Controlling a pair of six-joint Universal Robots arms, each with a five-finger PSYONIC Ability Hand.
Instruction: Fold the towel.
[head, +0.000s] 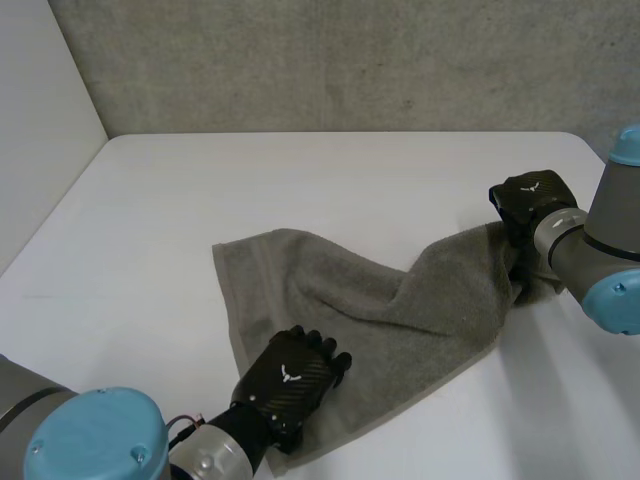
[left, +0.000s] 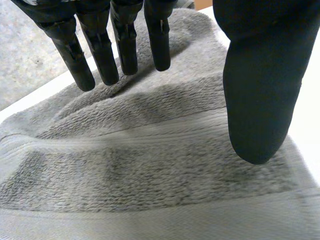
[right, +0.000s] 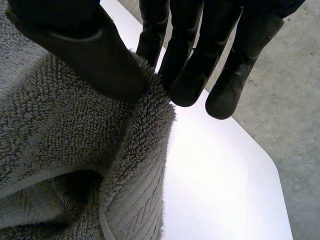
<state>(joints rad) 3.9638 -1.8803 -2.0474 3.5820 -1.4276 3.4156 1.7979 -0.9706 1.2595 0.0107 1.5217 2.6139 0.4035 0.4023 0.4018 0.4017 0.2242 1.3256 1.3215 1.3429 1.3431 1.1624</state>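
While I look from the left side, my left hand (head: 292, 378) lies on the near edge of the towel (head: 400, 310), close to a corner. Its fingers (left: 102, 55) are straight, apart from the thumb, and hold nothing. The grey towel lies crumpled across the middle of the white surface (head: 300, 180). At its right end, my right hand (head: 528, 205) pinches the edge between thumb (right: 85, 55) and fingers and holds it raised. I judge the cloth soft, thick and floppy, so the corners are the best places to hold.
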